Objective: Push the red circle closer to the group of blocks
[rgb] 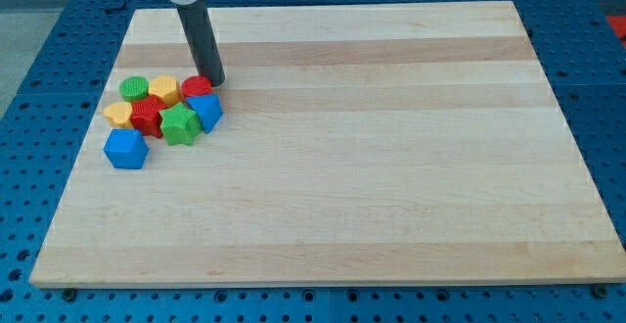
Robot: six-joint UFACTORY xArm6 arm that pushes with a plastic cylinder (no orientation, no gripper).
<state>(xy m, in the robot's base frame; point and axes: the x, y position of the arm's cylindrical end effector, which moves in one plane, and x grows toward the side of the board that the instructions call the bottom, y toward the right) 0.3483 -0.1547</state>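
Note:
The red circle [196,87] lies at the upper right of a tight group of blocks at the view's left. My tip [215,83] touches the red circle's right side. The group holds a green circle [134,89], a yellow hexagon [163,90], a yellow block [118,115], a red star-like block [149,115], a green star-like block [180,124] and a blue block [206,111]. A blue cube [125,149] sits just below the group, slightly apart.
The wooden board [391,166] lies on a blue perforated table [39,69]. The group sits close to the board's left edge. The dark rod [199,34] slants down from the view's top.

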